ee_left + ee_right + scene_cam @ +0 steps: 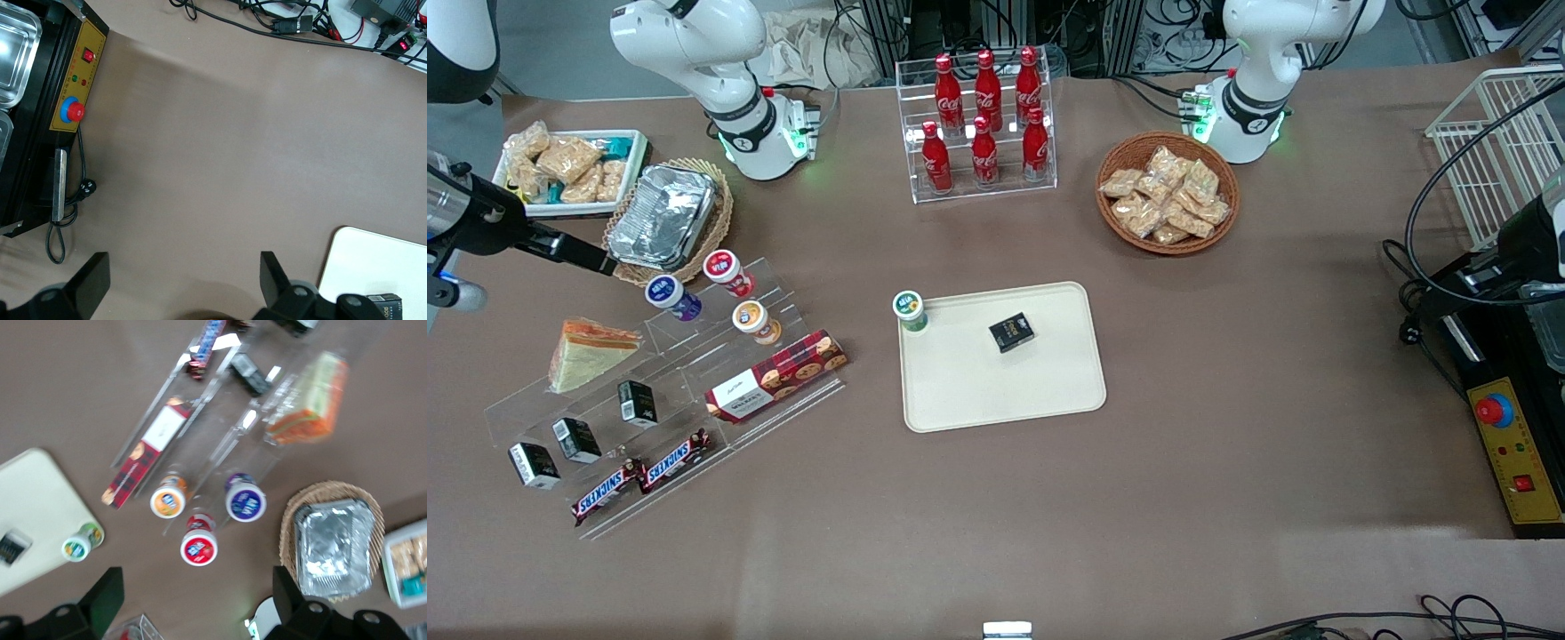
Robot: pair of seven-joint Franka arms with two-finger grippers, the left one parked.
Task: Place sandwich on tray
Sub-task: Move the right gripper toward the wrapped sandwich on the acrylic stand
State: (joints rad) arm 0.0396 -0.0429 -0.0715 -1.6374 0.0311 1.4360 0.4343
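Sandwich lies on the clear rack (untouched); gripper hovers spread.

You get even, bright overhead light on the bench, with soft short shadows. Foil container throws glare. Right wrist view is motion-blurred, sandwich smeared. Front view is sharp.

robot lab set up as a mock snack shop

two white arm bases bolted to a brown worktop, an emergency-stop box and loose cables at its edge; goods stand retail-style (cola bottles on clear acrylic tiers, a basket of snack packets).
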